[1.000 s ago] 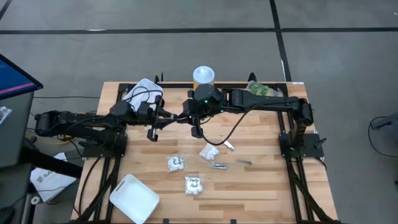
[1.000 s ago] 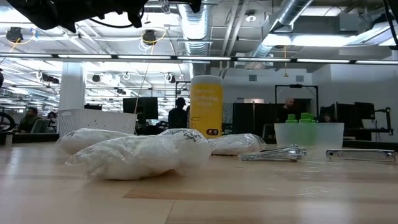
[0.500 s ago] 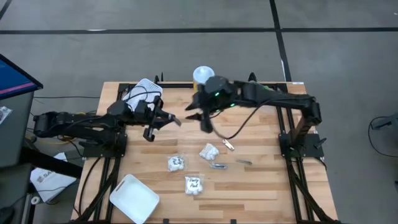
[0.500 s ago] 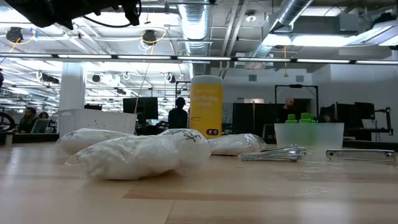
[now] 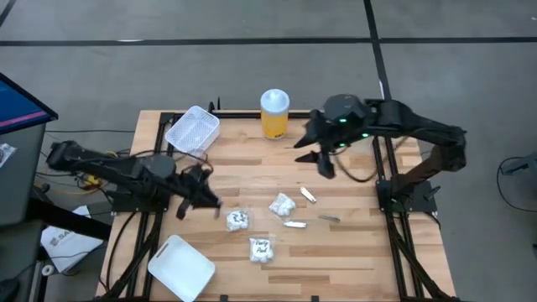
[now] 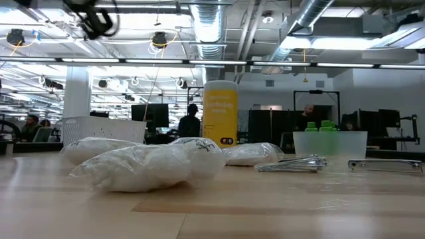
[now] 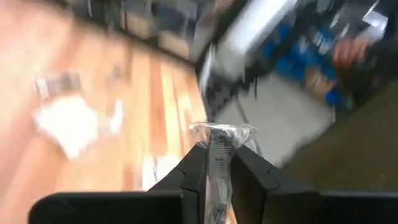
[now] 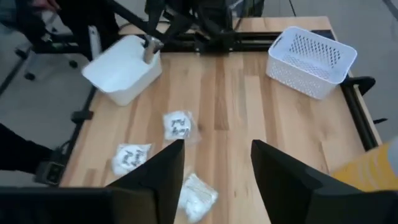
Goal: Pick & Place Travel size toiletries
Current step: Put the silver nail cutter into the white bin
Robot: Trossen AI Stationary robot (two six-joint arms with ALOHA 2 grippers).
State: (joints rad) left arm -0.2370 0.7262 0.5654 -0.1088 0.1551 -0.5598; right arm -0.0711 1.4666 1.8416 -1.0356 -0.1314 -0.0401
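A: Status of the slim silvery tube (image 7: 217, 163)?

B: Pinched between the left gripper (image 5: 191, 186) fingers, above the table's (image 5: 352, 252) left edge.

A: Next?

B: Probably carry to the white tray (image 5: 181, 267); release. Right gripper (image 8: 214, 168): fingers spread, empty.

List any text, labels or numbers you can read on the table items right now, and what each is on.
None can be read.
Yellow jar: dark print on the label, too blurred to read.
White packets: dark print, too small to read.
Wrapped tube in the left gripper: no readable marking.
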